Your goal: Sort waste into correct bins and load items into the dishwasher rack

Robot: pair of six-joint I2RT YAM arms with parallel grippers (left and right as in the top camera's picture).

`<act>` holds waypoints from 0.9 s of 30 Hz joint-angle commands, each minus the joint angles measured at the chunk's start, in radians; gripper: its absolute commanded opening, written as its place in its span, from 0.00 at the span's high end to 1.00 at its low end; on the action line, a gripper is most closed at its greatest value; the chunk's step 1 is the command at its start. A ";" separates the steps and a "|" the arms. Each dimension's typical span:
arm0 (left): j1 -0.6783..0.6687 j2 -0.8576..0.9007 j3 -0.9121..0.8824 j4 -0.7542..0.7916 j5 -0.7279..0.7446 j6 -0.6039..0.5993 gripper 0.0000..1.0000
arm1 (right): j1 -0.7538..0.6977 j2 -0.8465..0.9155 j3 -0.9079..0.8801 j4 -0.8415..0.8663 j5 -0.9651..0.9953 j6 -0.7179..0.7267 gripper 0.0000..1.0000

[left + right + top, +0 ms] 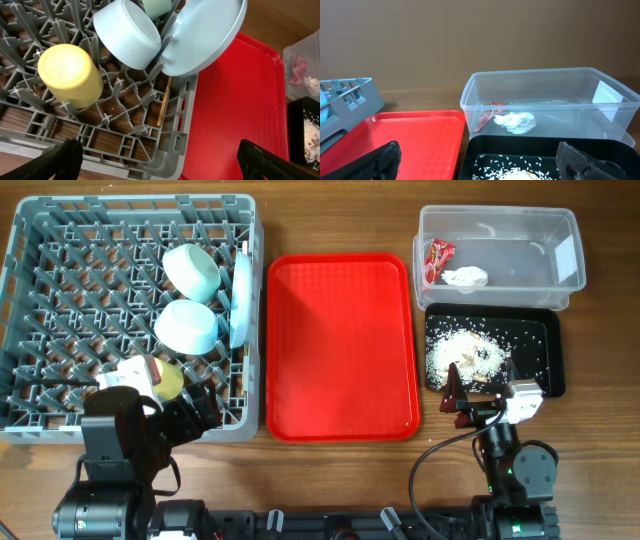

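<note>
Cup [70, 75] rests in rack [130, 202] just ahead-left of the wide, empty left tool [157, 165]; right tool [480, 165] also wide.

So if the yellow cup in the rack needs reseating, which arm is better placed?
Left. The left gripper hangs open at the near corner of the rack, the yellow cup just ahead. The right gripper is by the black tray, the red tray lying between it and the rack.

Rack [60, 330] left holding bowls [191, 270], plate [241, 295], cup [168, 378], serving tray [340, 350] centre, tub [520, 265] behind crumb tray [530, 330] right
</note>
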 commanded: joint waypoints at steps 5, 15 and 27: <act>-0.005 -0.002 -0.005 0.002 0.008 0.003 0.00 | -0.007 -0.011 -0.001 0.003 0.014 0.014 0.00; -0.003 -0.322 -0.341 0.392 -0.044 0.119 0.00 | -0.007 -0.011 -0.001 0.003 0.015 0.015 0.00; -0.006 -0.607 -0.836 1.137 0.035 0.204 0.00 | -0.007 -0.011 -0.001 0.003 0.014 0.015 0.00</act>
